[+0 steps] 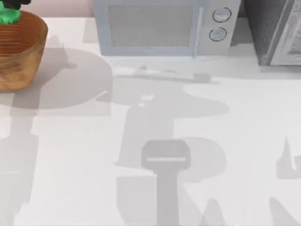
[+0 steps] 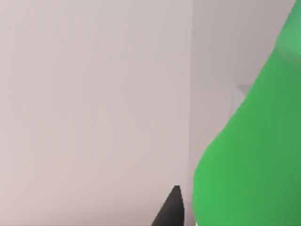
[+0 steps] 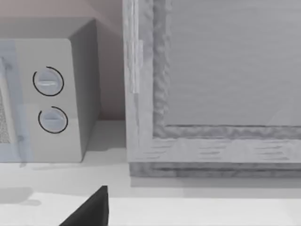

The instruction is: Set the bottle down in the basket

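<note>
My left gripper sits at the top view's far left corner, directly above the basket; I cannot tell how its jaws stand. The bottle shows green just under it, over the basket's mouth. In my left wrist view the bottle looms close beside one dark fingertip.

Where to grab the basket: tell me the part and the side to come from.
Take the basket by its rim, on the edge facing the middle of the table, probably coming straight down to straddle the wall. The bowl looks too wide to span, and the bottle with the left end effector crowds its far-left part.
</note>
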You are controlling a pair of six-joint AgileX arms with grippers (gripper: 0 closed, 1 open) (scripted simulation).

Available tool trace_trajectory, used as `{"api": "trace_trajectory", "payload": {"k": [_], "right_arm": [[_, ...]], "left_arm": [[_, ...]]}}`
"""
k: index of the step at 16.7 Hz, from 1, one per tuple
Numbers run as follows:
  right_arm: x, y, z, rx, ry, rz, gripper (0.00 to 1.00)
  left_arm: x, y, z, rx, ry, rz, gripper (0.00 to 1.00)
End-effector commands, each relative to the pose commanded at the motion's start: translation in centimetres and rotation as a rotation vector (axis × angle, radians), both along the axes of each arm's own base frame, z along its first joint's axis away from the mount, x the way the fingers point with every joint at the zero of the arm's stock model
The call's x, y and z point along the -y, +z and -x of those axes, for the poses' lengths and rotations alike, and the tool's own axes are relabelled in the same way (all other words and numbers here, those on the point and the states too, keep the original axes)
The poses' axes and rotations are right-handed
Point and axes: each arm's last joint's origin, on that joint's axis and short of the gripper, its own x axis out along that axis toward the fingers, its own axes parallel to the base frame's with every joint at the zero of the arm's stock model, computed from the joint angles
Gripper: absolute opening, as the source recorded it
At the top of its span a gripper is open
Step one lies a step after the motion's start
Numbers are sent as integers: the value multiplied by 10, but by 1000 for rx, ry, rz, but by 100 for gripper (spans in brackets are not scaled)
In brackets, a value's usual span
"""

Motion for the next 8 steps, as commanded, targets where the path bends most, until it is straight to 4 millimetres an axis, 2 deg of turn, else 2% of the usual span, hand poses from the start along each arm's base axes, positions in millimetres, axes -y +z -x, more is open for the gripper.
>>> {"api": "trace_trajectory", "payload": {"k": [2, 4, 8], "right_arm": [[0, 0, 0, 0, 0, 0, 100], [0, 0, 0, 0, 0, 0, 100], [0, 0, 0, 0, 0, 0, 100]], "left_arm": [[-32, 20, 10, -9, 108, 14, 0], [-52, 34, 20, -7, 182, 24, 0], [-58, 39, 23, -5, 205, 27, 0]]}}
